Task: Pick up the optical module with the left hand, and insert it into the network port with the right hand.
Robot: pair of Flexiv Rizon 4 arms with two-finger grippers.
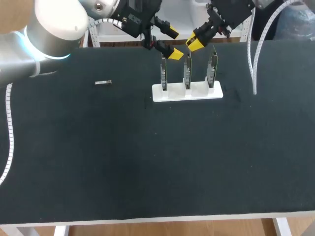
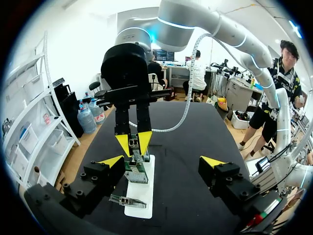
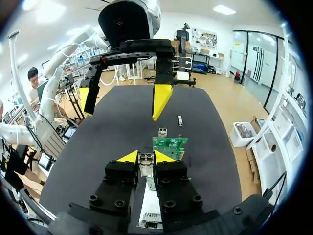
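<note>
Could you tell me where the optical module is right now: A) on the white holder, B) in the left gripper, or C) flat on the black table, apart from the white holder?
C: the optical module lies flat on the table, clear of the white holder, and the left gripper is open and empty.

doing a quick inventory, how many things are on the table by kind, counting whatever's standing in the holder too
green circuit boards, upright in the holder: 3
white holder: 1
optical module, lying loose on the table: 1
total: 5
</note>
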